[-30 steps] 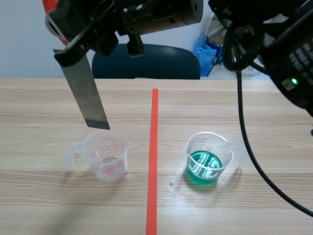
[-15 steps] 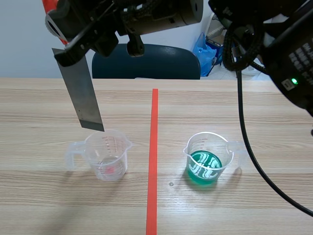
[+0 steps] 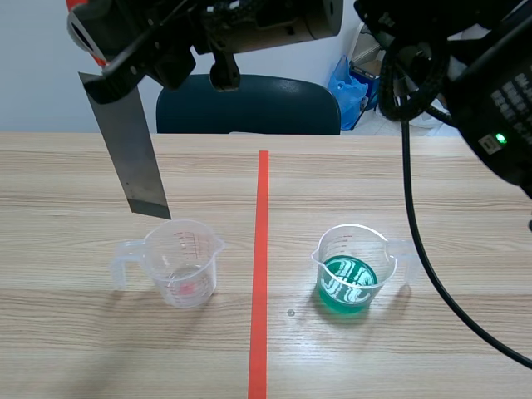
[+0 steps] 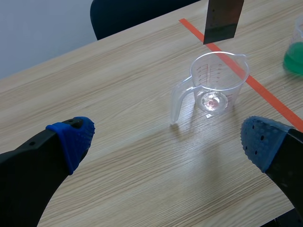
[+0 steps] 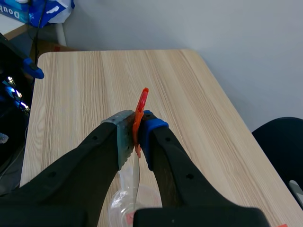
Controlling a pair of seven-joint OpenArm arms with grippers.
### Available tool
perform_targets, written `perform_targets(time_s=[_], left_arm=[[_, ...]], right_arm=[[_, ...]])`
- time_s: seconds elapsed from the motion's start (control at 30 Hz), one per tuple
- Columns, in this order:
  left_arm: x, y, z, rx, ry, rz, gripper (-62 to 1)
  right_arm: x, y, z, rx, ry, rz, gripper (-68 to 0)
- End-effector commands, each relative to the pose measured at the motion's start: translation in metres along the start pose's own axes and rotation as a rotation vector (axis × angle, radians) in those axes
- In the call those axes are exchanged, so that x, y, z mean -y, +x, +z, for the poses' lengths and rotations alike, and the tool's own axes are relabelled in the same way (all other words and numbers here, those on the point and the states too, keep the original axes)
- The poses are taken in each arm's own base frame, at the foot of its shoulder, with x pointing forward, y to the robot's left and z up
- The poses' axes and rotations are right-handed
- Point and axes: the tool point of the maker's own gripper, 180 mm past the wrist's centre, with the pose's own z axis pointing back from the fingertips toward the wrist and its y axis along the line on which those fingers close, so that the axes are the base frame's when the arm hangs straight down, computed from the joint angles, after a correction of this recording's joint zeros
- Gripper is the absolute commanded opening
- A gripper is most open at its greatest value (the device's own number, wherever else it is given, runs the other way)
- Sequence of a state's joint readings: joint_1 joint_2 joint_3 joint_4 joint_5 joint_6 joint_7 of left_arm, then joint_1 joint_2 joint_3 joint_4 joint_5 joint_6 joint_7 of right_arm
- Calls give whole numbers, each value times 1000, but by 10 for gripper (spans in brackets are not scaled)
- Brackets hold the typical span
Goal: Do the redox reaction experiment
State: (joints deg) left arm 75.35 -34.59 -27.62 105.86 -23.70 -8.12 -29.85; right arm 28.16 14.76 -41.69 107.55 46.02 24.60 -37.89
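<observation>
A grey metal strip (image 3: 125,141) with an orange-red top end (image 5: 140,106) hangs from my right gripper (image 5: 137,130), which is shut on it high over the table's left half. The strip's lower end (image 4: 222,19) hangs just above and behind the rim of a clear measuring cup (image 3: 179,262), which holds a trace of reddish residue (image 4: 211,101). A second cup with green liquid (image 3: 353,270) stands right of the tape line. My left gripper (image 4: 168,137) is open, well short of the clear cup (image 4: 215,82), with nothing between its blue pads.
An orange-red tape line (image 3: 260,249) runs down the table's middle between the two cups. A dark blue chair (image 3: 249,104) stands behind the far edge, with a blue bag (image 3: 345,83) beside it. The right arm's black cables (image 3: 416,208) hang over the right side.
The right gripper has lifted the metal strip up and slightly left, so its lower end now hangs higher above the clear cup's rim. Both cups have stayed in place.
</observation>
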Motion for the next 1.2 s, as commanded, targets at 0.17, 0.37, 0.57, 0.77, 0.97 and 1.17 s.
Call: perform_targets(time_s=[0.17, 0.37, 0.57, 0.77, 0.97, 1.17], left_arm=[[2, 5, 0, 22, 4, 16, 14], [2, 5, 0, 22, 4, 16, 14], [2, 5, 0, 22, 4, 16, 14], [2, 5, 0, 22, 4, 16, 14], [2, 5, 0, 22, 4, 17, 14], [2, 5, 0, 22, 4, 17, 14]], right_arm=[[2, 13, 3, 42, -5, 10, -669], [2, 13, 3, 38, -5, 10, -669], [2, 13, 3, 39, -5, 10, -669], [2, 13, 3, 40, -5, 9, -669], [2, 13, 3, 43, -5, 10, -669], [1, 14, 3, 54, -4, 4, -669]])
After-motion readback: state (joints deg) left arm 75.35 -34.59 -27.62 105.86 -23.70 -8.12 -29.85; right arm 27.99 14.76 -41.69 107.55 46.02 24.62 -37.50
